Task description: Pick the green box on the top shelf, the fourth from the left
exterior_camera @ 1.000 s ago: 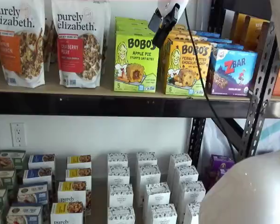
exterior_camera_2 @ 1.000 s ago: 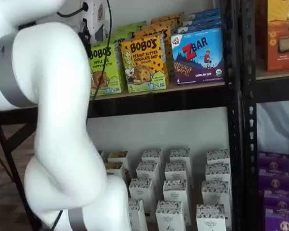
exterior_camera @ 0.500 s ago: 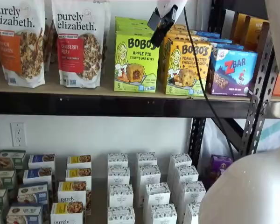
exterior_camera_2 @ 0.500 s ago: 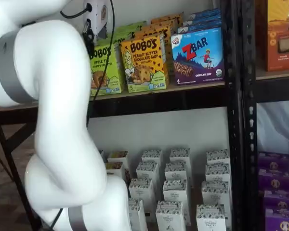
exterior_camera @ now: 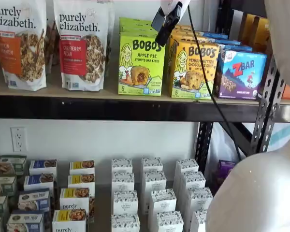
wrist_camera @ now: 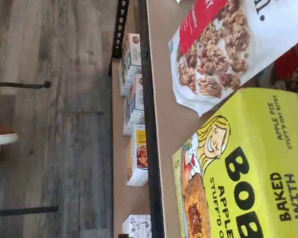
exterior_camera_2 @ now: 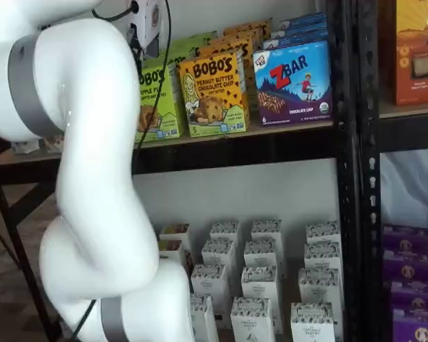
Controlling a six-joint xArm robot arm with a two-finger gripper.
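The green box [exterior_camera: 140,64] is lime-green and reads "Bobo's Apple Pie". It stands upright on the top shelf [exterior_camera: 87,94], between a granola bag and the yellow-orange Bobo's box [exterior_camera: 192,69]. In a shelf view [exterior_camera_2: 159,100] my arm covers its left part. It fills the near part of the wrist view [wrist_camera: 248,168]. My gripper [exterior_camera: 164,28] hangs from the top edge, in front of the green box's upper right corner. Its black fingers show side-on, with no plain gap and no box in them. It also shows in a shelf view [exterior_camera_2: 137,39].
Two Purely Elizabeth granola bags [exterior_camera: 82,43] stand left of the green box, and a blue Zbar box [exterior_camera: 241,73] stands right of the yellow-orange one. Black uprights [exterior_camera: 266,111] frame the shelf. Small white boxes [exterior_camera: 152,193] fill the lower shelf. My white arm [exterior_camera_2: 93,185] covers much of one view.
The gripper has moved slightly up and left in front of the green box. The arm has shifted upward. The boxes have not moved.
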